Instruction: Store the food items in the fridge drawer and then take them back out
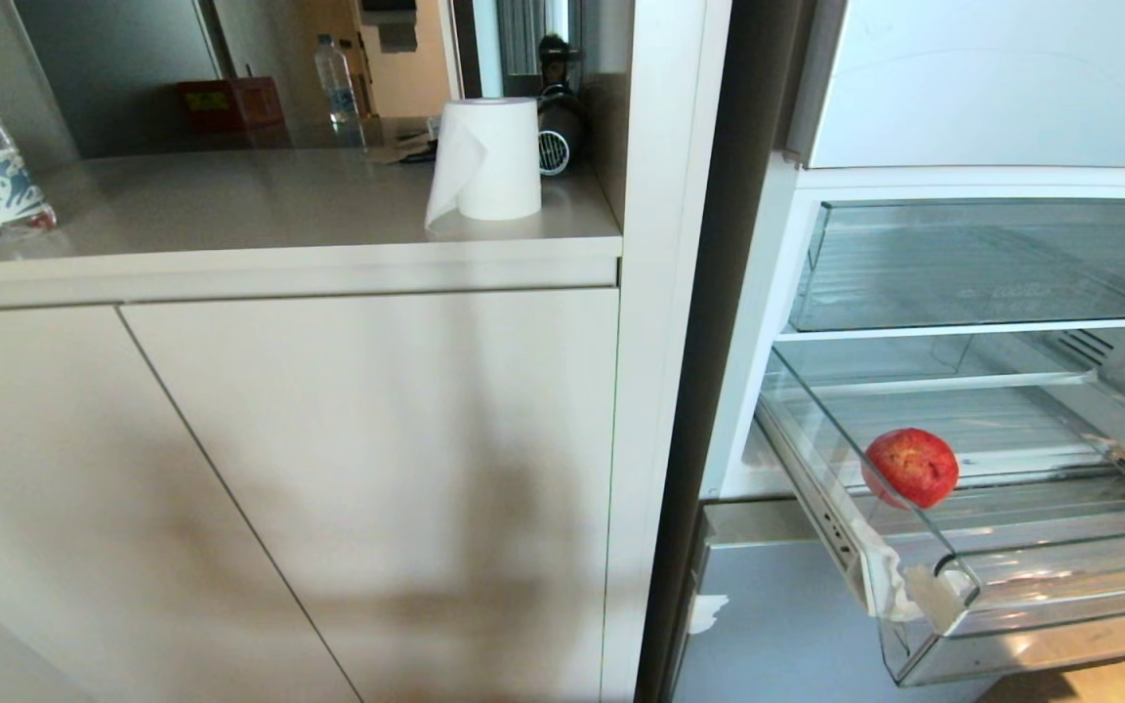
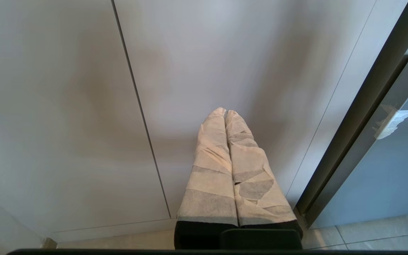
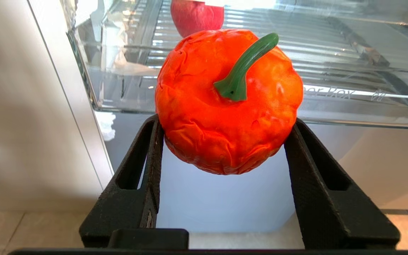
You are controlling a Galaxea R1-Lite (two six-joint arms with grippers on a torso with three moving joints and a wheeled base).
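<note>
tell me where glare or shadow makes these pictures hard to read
Head view: a broad soft shadow darkens the cabinet doors, and bright reflections streak the clear drawer around the apple. Right wrist view: glare whitens the drawer's far edge above the red fruit. Left wrist view: shadow dims the cabinet beyond the left pincer.

Red apple (image 1: 910,468) lies in pulled-out clear drawer (image 1: 1012,625) (ribbed floor).

Bright, sharp daylight; soft shadows across the cabinet doors (image 1: 328,469), glare on the fridge drawer (image 1: 1012,576).
</note>
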